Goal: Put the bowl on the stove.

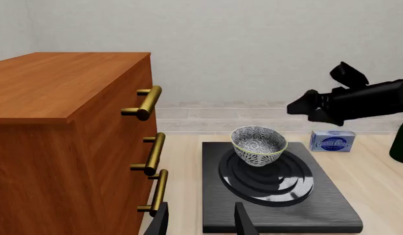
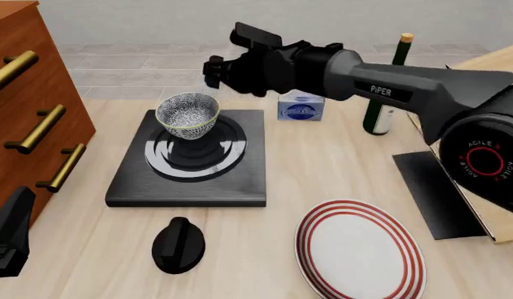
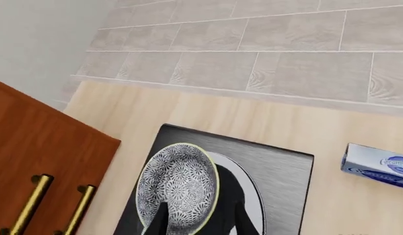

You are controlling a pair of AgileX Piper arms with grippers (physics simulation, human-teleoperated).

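Note:
The blue-grey speckled bowl [image 2: 187, 115] sits tilted over the burner rings of the black stove [image 2: 132, 180]. My right gripper [image 2: 213, 70] hovers above and just behind the bowl, open, touching nothing. In the right wrist view its fingertips [image 3: 159, 220] spread over the bowl [image 3: 178, 186] and stove [image 3: 279, 171]. My left gripper [image 2: 12, 230] rests low at the near left, open and empty. Its wrist view shows the bowl [image 1: 258, 144], the stove [image 1: 319, 210] and the right gripper [image 1: 306, 107] ahead of its own gripper [image 1: 201, 223].
A wooden drawer cabinet [image 2: 24, 93] with brass handles stands left of the stove. A black knob [image 2: 178, 245] and a red-ringed plate [image 2: 358, 252] lie near the front. A blue box [image 2: 300, 107], a green bottle [image 2: 383, 106] and a black mat [image 2: 435, 193] sit to the right.

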